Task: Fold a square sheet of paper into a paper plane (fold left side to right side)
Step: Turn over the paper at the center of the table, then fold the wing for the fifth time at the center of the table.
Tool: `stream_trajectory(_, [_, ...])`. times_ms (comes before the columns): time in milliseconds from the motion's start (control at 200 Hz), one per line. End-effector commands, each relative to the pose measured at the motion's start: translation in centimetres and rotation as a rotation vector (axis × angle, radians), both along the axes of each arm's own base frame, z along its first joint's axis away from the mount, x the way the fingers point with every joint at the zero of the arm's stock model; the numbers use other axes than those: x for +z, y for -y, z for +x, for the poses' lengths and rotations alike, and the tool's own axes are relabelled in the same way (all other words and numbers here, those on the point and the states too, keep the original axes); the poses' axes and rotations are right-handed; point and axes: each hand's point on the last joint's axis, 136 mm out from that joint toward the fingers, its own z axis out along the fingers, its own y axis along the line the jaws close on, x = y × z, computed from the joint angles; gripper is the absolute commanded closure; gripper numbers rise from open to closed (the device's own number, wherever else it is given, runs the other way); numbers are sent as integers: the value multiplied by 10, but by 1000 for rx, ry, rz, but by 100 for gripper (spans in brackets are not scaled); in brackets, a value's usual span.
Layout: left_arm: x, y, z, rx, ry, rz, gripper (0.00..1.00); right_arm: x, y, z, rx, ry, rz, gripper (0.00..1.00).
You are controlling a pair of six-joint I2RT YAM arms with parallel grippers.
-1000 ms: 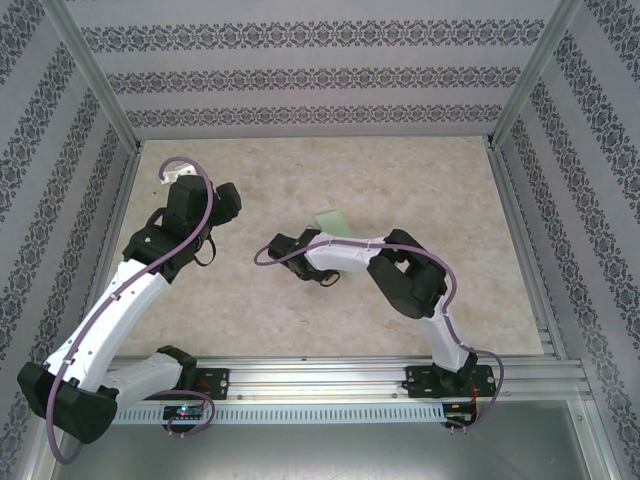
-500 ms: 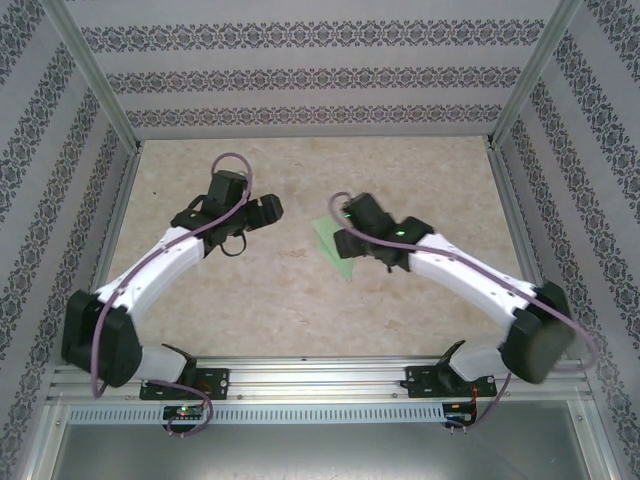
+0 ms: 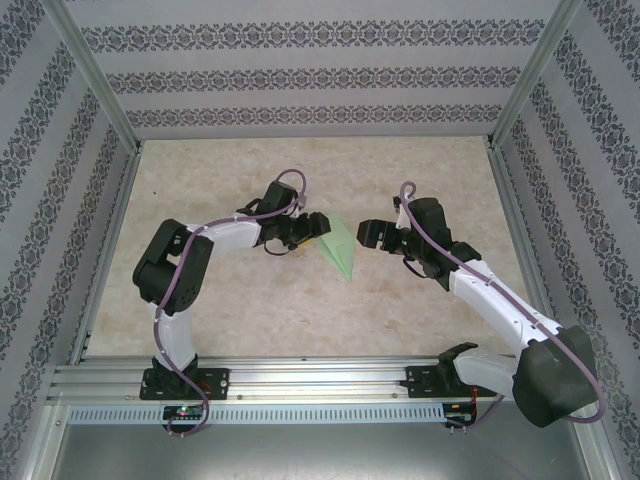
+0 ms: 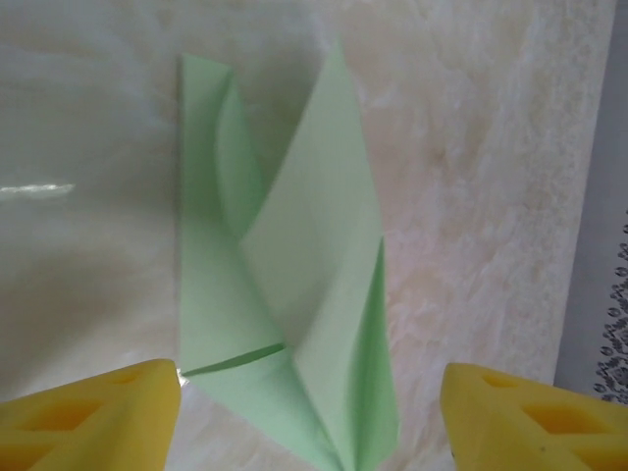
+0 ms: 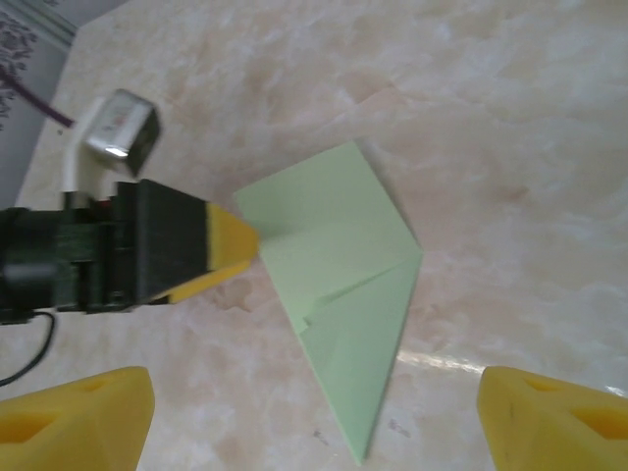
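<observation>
Paper plane [image 3: 338,248] on table [image 3: 420,180], left jaws not touching

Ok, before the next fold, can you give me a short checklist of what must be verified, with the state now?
1. Left gripper open: ok, fingers wide apart.
2. Right gripper open and empty: ok.
3. Left fingertip at the corner of the paper: not yet, it is still above the table.
4. Paper flat on the table: cannot tell, one flap looks lifted.
5. Paper folded to a point: ok.
</observation>
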Motion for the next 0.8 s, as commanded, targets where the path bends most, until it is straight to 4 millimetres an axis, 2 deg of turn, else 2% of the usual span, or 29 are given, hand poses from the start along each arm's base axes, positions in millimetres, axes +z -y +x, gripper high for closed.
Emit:
stream_trajectory(0, [19,23,16,-22,47,-87,32,11,-10,3,28,29,77,14])
stream_trajectory(155, [-1,26,21,-23,15,-64,44,6,-9,2,38,11,38,14])
stream_trajectory(240, [-10,27,21,-28,3,-60,55,3,-9,2,47,2,14,14])
stream_trajectory(345, [-10,28,19,-50,13,-78,71,3,-14,2,72,-3,51,17])
stream_trajectory(440, [0,29,15,-115,74,-90,83,0,-18,6,116,-11,127,22])
stream_trajectory(600, [22,31,-5,-281,196,-115,94,-9,-18,19,186,-44,312,27])
stream_trajectory(794, [52,23,-30,-385,292,-214,100,-30,-20,35,253,-9,270,28])
